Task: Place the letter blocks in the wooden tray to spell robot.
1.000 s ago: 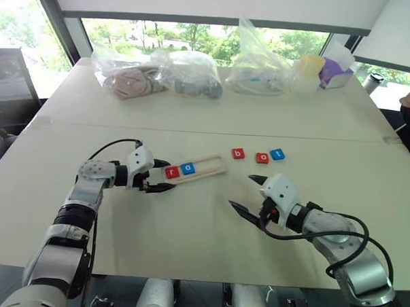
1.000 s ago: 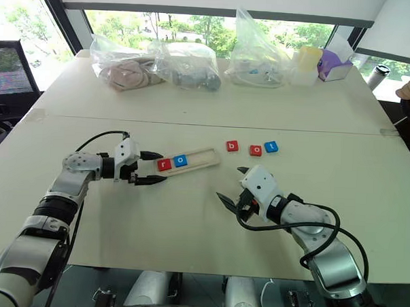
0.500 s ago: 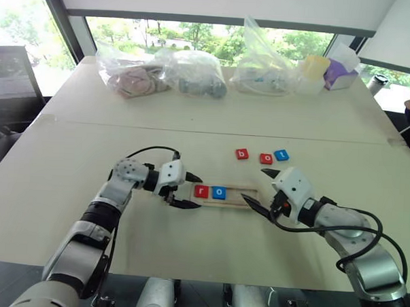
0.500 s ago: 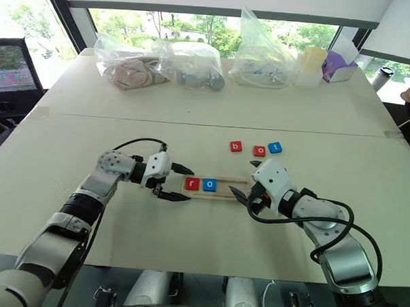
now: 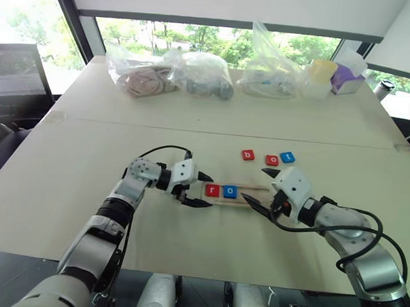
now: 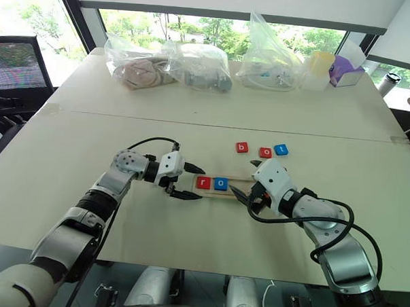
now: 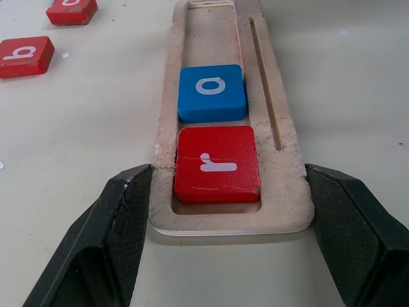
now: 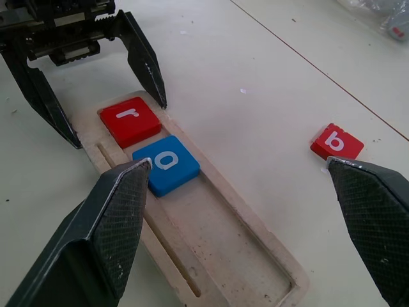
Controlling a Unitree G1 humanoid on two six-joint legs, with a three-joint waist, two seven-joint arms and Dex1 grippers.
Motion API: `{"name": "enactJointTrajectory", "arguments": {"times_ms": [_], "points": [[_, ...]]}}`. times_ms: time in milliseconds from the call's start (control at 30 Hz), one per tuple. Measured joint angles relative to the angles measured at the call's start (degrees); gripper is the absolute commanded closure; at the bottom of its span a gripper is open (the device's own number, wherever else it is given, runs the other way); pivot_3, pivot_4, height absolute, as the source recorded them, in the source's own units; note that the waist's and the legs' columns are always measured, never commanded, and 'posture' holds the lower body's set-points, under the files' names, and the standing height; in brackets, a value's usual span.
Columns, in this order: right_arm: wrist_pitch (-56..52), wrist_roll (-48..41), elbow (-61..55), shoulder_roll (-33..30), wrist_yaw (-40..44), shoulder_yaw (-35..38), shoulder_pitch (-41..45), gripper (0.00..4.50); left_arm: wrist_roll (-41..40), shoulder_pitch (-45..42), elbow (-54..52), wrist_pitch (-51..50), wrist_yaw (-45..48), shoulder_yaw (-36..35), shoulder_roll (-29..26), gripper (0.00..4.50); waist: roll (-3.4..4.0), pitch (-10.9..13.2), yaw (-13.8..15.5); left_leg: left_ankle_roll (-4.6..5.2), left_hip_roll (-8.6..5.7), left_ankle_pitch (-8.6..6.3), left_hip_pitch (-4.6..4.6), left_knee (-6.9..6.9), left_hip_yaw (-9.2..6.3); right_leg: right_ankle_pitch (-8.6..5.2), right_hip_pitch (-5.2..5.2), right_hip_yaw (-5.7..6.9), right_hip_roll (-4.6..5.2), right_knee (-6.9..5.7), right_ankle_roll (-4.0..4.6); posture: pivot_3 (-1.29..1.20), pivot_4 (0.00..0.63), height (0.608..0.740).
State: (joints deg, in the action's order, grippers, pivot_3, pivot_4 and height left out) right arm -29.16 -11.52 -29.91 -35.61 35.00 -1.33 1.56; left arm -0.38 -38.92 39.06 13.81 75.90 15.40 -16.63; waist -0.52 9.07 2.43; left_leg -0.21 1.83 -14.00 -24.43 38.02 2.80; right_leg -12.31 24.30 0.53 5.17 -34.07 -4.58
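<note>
Long narrow pale-wood tray (image 5: 234, 193) lies on the beige table (image 5: 89, 162), holding 2 flat square tiles at its left end: red "r" tile (image 5: 212, 190), then blue "o" tile (image 5: 230, 191) just beside it. Left gripper (image 5: 196, 189) clamps the tray's left end, 1 black finger on each long side, pads against the rim. Right gripper (image 5: 258, 190) hovers over the tray's right end, jaws spread wide, nothing held. Red "b" tile (image 5: 248, 155), red "o" tile (image 5: 272, 160), blue "t" tile (image 5: 287, 157) sit loose on the table beyond the tray.

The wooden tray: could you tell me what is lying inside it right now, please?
Inside the wooden tray lie a red r block and a blue o block; beyond them, bare wood. Nothing there is covered.
</note>
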Motion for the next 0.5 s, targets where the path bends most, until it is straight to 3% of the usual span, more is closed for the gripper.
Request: {"name": "enactJointTrajectory", "arguments": {"times_ms": [433,500], "points": [[0.00,0.01,0.00,0.20,-0.05,-0.16,0.97,0.00,0.03,1.90,-4.23,-3.57,-2.85,0.90,0.67,1.38,0.00,0.00,0.00,0.08,-0.05,-0.04,-0.03,0.00,-0.01,0.00,-0.11,0.00,-0.01,-0.02,0.00,0.00,0.150,0.740],[0.00,0.01,0.00,0.23,-0.04,-0.18,0.98,0.00,-0.06,2.15,-4.62,-4.03,-3.41,0.90,0.75,0.35,0.00,0.00,0.01,0.08,-0.05,-0.04,-0.03,0.00,-0.01,0.00,-0.10,0.00,-0.01,-0.02,0.00,0.00,0.150,0.740]]}}
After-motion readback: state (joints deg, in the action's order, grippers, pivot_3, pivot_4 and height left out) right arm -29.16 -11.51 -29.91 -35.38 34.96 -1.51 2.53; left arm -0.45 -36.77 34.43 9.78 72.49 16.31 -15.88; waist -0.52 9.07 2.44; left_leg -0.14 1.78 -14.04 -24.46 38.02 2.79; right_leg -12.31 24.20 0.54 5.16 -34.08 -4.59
